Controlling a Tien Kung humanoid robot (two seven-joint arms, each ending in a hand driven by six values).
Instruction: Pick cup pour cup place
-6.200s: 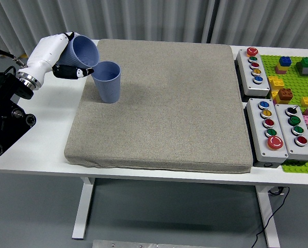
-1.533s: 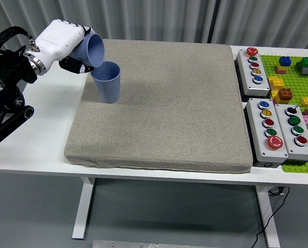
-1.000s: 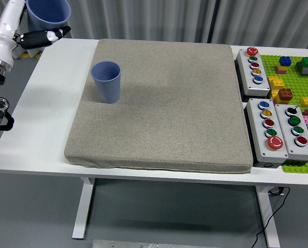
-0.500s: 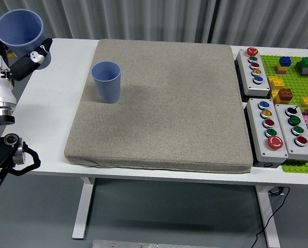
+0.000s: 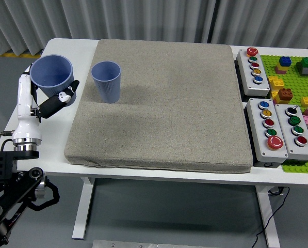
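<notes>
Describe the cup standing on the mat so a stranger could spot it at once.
A large grey mat covers most of the white table. Near its far left corner a blue cup stands upright, mouth open, untouched. Its twin, the held cup, sits off the mat's left edge, gripped by the robot's left hand.

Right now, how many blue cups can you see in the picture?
2. One blue cup stands upright on the grey mat, near its far left corner. The other cup is held upright in the left hand, over the table's left side.
</notes>
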